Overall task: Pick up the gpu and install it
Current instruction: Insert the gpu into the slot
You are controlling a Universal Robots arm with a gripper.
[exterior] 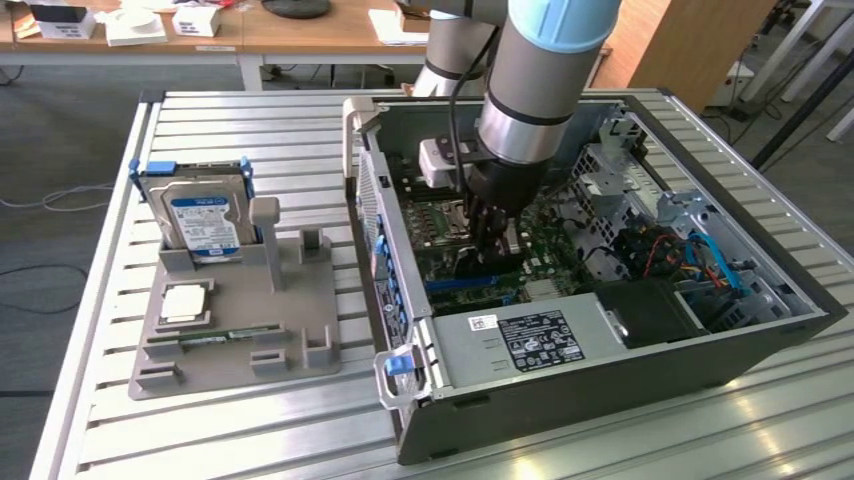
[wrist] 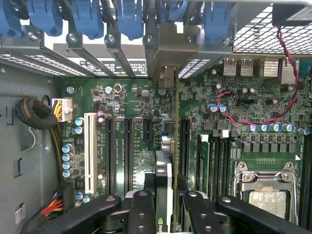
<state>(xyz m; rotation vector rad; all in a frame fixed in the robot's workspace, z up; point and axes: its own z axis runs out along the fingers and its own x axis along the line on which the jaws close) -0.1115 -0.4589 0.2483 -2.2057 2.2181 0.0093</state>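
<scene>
The gpu (wrist: 165,165) stands on edge over the motherboard (wrist: 122,97), seen from above as a thin dark card between the black expansion slots. Its metal bracket end (wrist: 166,78) reaches the rear slot openings of the case. My gripper (wrist: 165,202) is shut on the card, with one black finger (wrist: 141,209) on each side of it. In the exterior view the gripper (exterior: 491,235) is deep inside the open computer case (exterior: 587,390), and the gpu (exterior: 478,262) shows as a dark shape just under it, above the blue slot area.
A grey fixture (exterior: 240,330) on the exterior view's left holds a silver hard drive (exterior: 203,222) and a narrow green memory stick (exterior: 220,338). Inside the case are the power supply (exterior: 527,340), the CPU socket (wrist: 265,195), a red-black wire (wrist: 253,119) and blue slot clips (wrist: 87,19).
</scene>
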